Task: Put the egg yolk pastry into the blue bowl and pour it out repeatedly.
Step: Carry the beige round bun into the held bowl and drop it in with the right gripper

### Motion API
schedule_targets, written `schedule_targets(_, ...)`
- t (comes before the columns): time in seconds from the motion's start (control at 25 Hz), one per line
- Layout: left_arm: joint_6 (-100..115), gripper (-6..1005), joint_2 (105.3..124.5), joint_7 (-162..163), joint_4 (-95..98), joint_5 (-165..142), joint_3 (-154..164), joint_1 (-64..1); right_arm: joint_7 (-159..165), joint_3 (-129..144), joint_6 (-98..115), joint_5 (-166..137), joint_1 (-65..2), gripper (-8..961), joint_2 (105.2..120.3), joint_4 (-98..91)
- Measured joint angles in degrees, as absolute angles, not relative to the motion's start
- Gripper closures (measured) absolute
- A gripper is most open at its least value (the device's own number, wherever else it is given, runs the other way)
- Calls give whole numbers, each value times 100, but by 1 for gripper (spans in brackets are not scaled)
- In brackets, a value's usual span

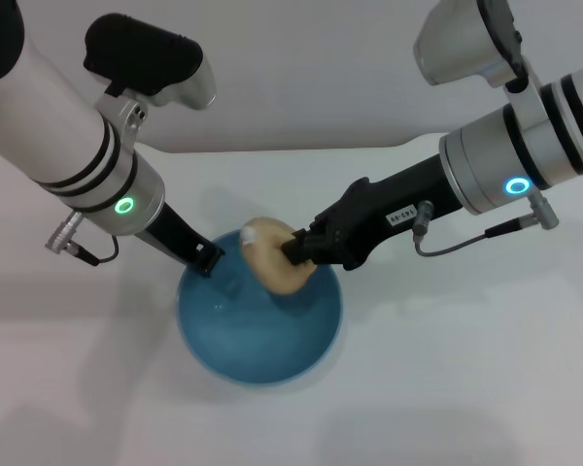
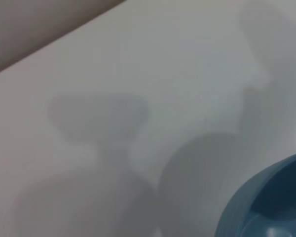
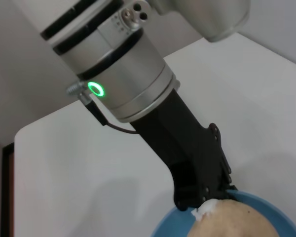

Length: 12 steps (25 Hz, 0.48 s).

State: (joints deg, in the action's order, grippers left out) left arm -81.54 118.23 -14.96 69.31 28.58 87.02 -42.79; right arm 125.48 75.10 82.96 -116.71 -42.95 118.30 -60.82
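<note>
**Pastry held over the blue bowl**

In the head view, a round, deep, smooth light-blue bowl [image 1: 259, 325] sits on the plain white table [image 1: 466, 388] in the lower middle of the frame, its glossy inside facing up. Just above its upper rim hangs the small, pale beige, roundish egg yolk pastry [image 1: 272, 254], with a bit of white material at its upper left edge. The pastry overlaps the far part of the bowl's opening and does not rest on the bowl's floor.

The right gripper [image 1: 293, 250] reaches in from the right of the frame on its black wrist section, and its fingers are clenched on the pastry's right side, carrying it above the bowl. A blue light ring glows on the silver arm segment behind it.

The left gripper [image 1: 207, 258] comes down from the upper left of the frame and meets the bowl's upper left rim. Its dark tip lies right at the rim, and the fingers are closed on it. A green light ring shows on that arm.

The right wrist view shows the left arm's black end piece [image 3: 200, 173] at the bowl's rim [image 3: 266, 205], with the pastry [image 3: 232, 222] at the bottom edge of the frame. The left wrist view shows only bare table [image 2: 138, 74], soft shadows and an arc of the blue bowl [image 2: 241, 207] in the lower right corner.
</note>
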Motion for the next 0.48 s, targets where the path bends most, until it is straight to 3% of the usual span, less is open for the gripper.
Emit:
schedule_targets(0.12,-8140,978,11824,-1497,7048,2861,8715,-4260,12546,7517,8165,-11673,-4274,952,11830,-5993)
schedule_targets(0.48,-8018,978,11810,-1501,7144,2865,8728,-4207,12591,7262,8317,-11681,-4221,815,11821,-6033)
